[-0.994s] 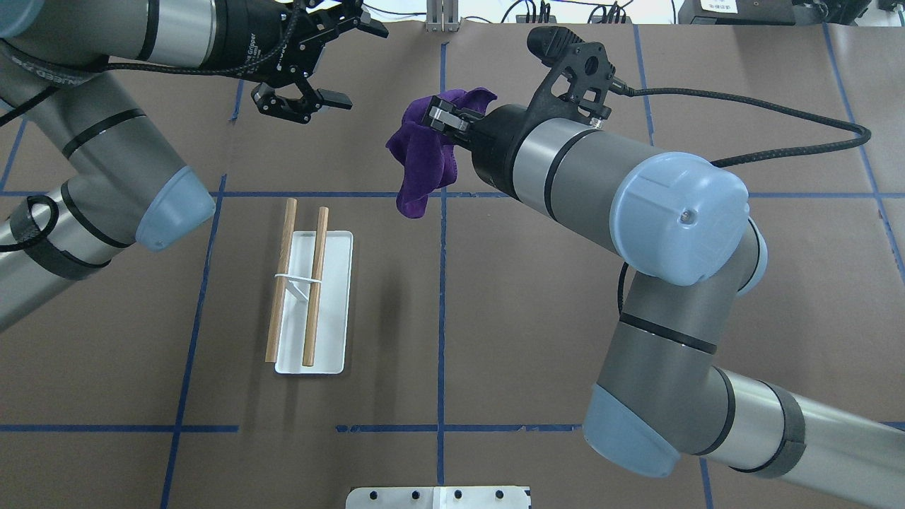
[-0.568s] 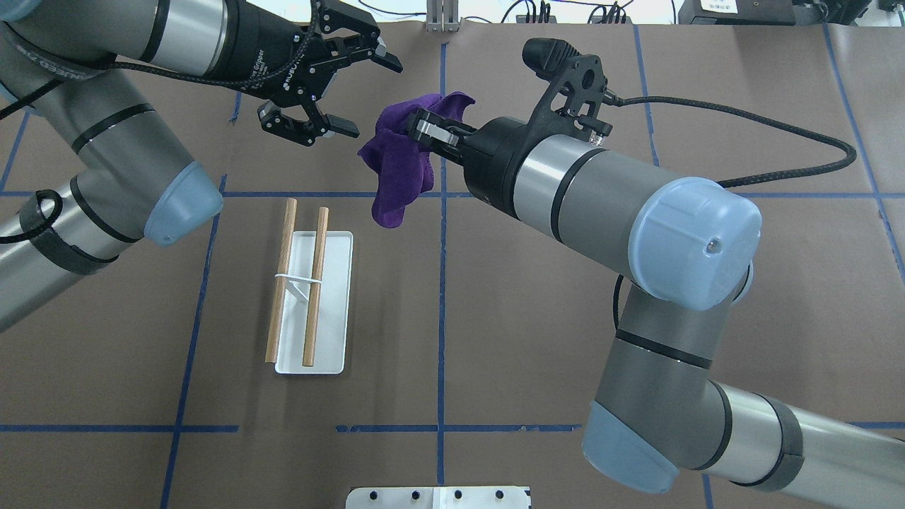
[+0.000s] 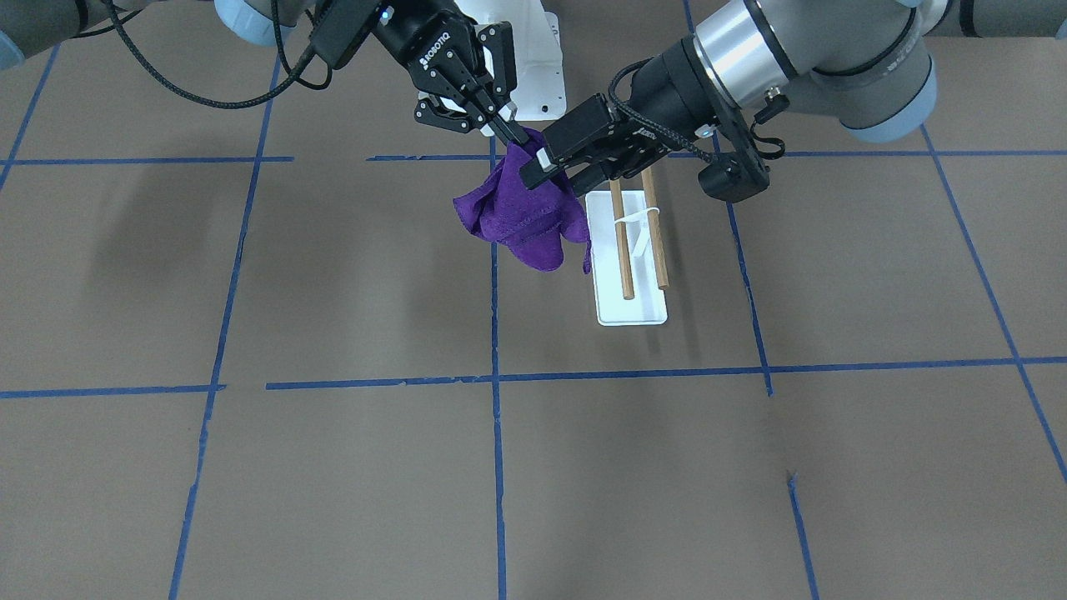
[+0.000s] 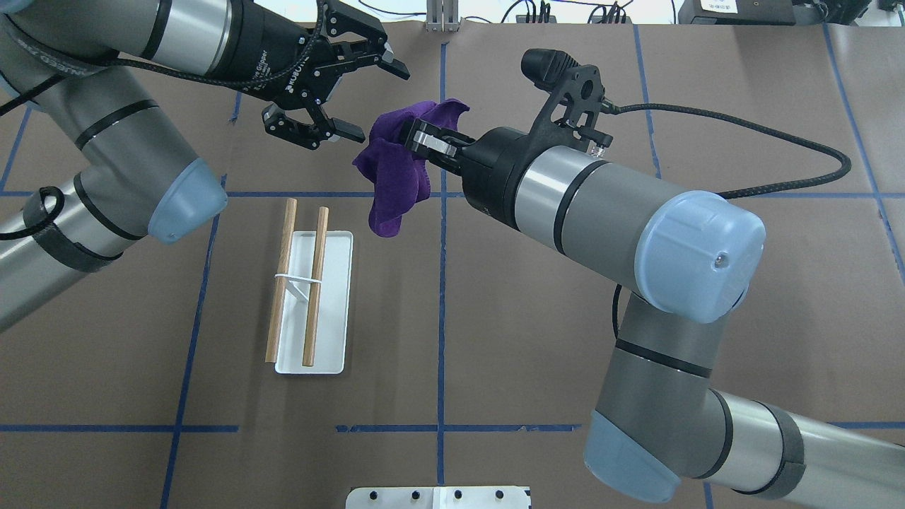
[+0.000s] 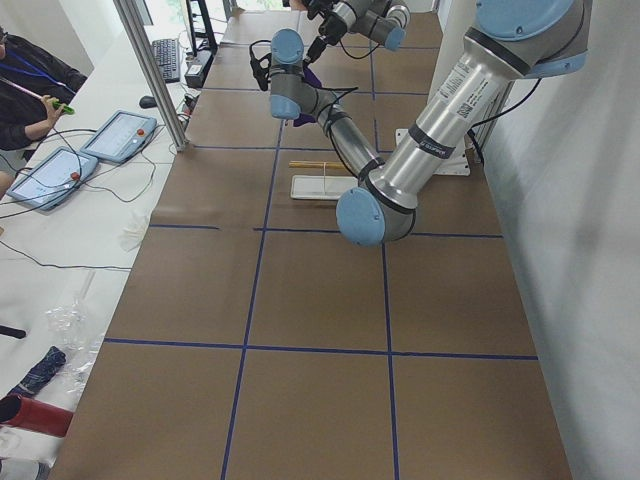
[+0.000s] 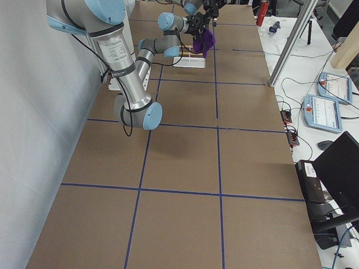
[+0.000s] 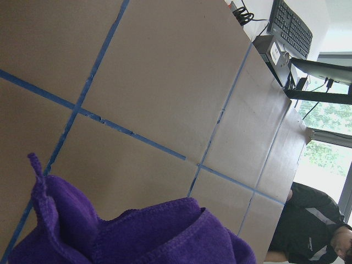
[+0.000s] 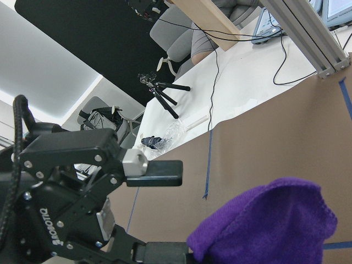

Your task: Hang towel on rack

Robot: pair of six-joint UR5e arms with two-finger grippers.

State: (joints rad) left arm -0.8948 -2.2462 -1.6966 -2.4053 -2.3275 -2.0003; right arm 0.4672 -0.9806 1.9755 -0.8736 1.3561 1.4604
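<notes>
The purple towel (image 4: 392,170) hung bunched in the air, past the far end of the rack (image 4: 336,283) and a little toward the right arm's side of it, touching neither wooden rod. The right gripper (image 4: 414,138) was clamped on the towel's upper folds, and the rest drooped below its fingers. Just beyond the rack's far end, the left gripper (image 4: 378,102) had its jaws spread wide and gripped nothing, right beside the towel. Whether a finger brushed the cloth could not be told. The rack stood on the brown table (image 4: 509,325).
</notes>
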